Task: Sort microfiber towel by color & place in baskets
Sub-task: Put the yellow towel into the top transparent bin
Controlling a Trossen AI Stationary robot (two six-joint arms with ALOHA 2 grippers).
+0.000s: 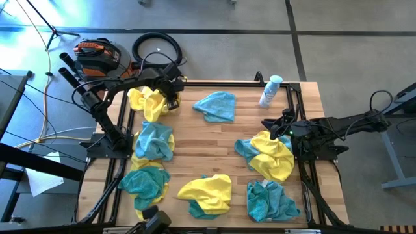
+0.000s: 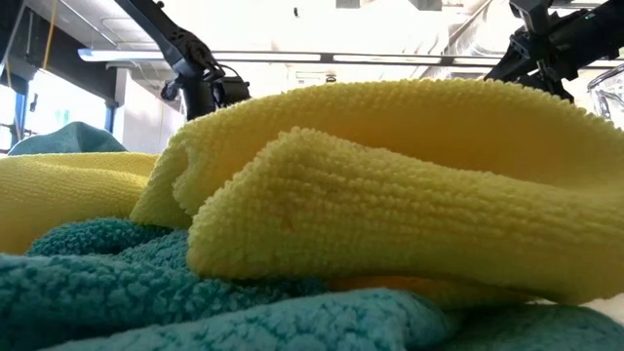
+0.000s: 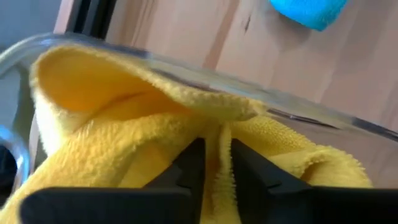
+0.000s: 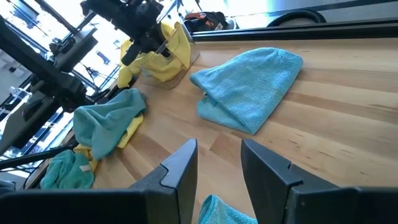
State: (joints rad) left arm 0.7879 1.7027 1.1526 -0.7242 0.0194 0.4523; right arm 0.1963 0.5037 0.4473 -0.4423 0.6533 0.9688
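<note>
Two arms over a wooden table [image 1: 214,140] strewn with yellow and teal-blue microfiber towels. At about 10 o'clock on the table, left gripper [image 1: 170,91] down in a clear basket [image 3: 298,115], fingers [image 3: 189,171] pinched narrowly on a fold of a yellow towel [image 1: 148,101] that fills it and drapes over the rim. At 3 o'clock, right gripper [image 1: 278,123] hovering just beside a yellow-and-teal heap [image 1: 270,155], fingers [image 4: 180,165] spread apart, holding nothing. At 12 o'clock, a single light-blue towel [image 1: 216,106] lying flat on bare wood, well apart from both grippers. At 1 o'clock, a white-and-blue spray bottle [image 1: 270,91] near the table's far edge. At 9 o'clock, a teal towel over yellow [image 1: 153,140]; at 6 o'clock, a yellow towel on teal [image 1: 207,192]; at 5 o'clock, a crumpled teal pile [image 1: 270,200].
</note>
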